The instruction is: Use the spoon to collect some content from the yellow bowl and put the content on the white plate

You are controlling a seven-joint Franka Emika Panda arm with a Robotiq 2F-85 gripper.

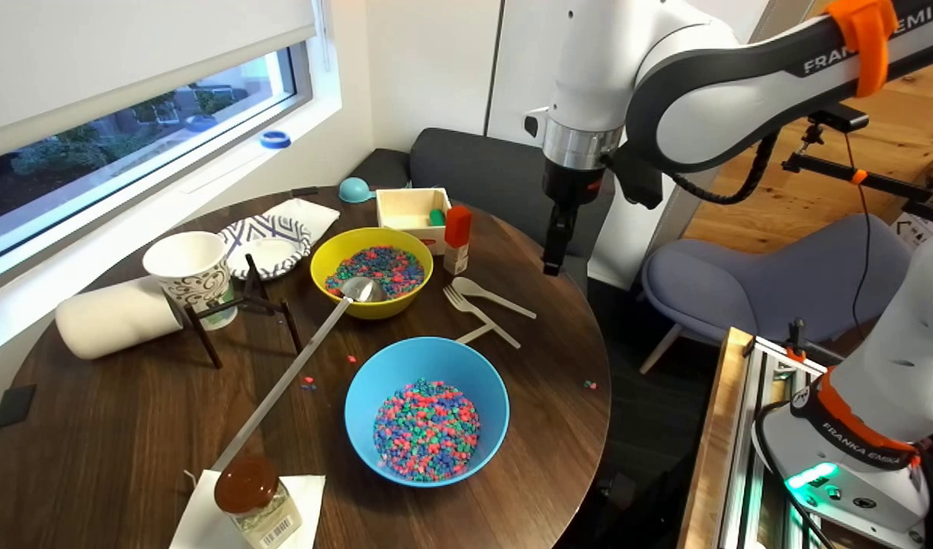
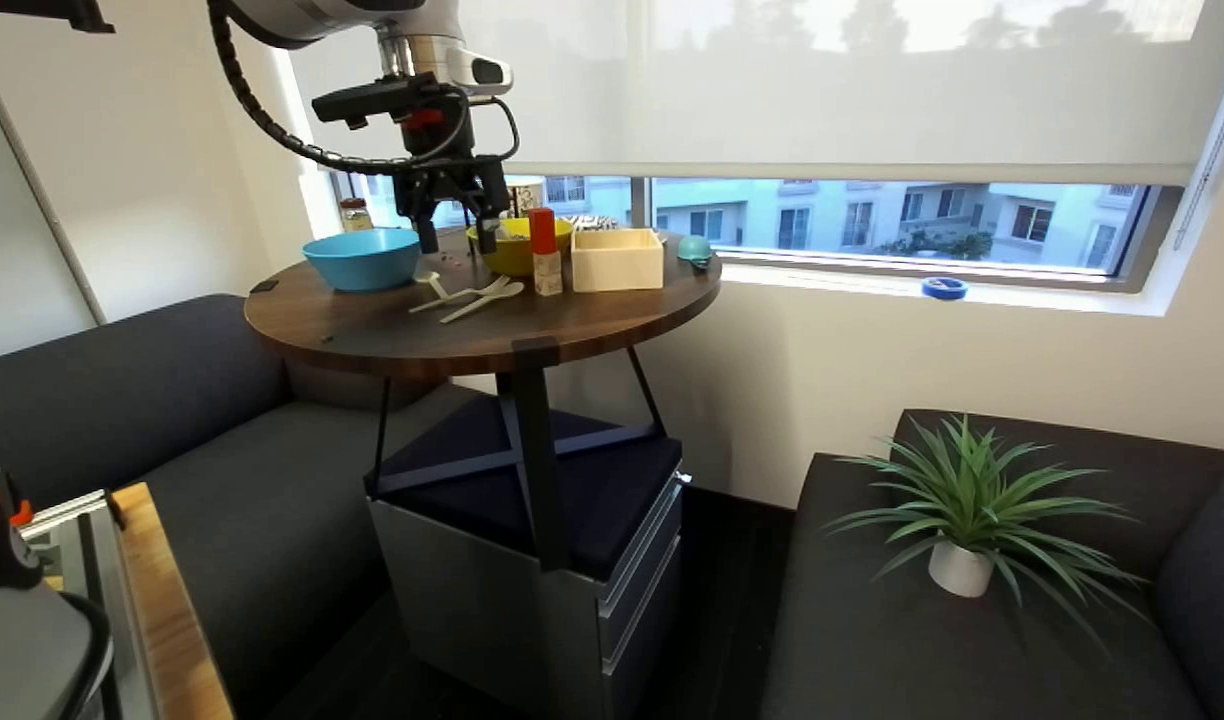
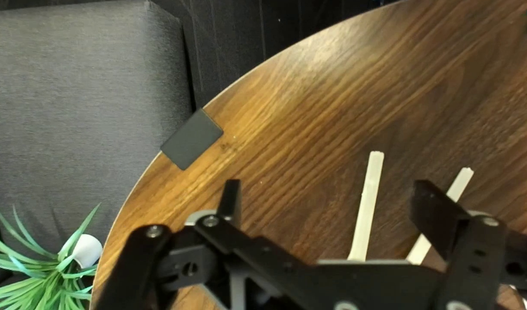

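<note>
Spoon (image 1: 495,298): a slim, pale utensil that lay flat on the dark, wood-grained tabletop (image 1: 539,404), close beside a matching fork (image 1: 483,316), handle aimed at the tabletop's edge.
Claw (image 3: 326,193): its fingers were spread, released and holding nothing; it hung above the tabletop, apart from the spoon.
Likely handling: the spoon seemed light and stiff, perhaps wood or hard plastic — best pinched across the narrow mid-handle, though its thinness could have let it twist.
Yellow bowl (image 1: 394,306): was round and smooth-walled; the head of a metal ladle (image 1: 283,383) rested inside.
Content (image 1: 383,265): tiny pink, blue and green beads, loose and grainy — likely to spill if tilted.
White plate (image 1: 272,253): was round, probably paper, with a dark zigzag rim.
</note>
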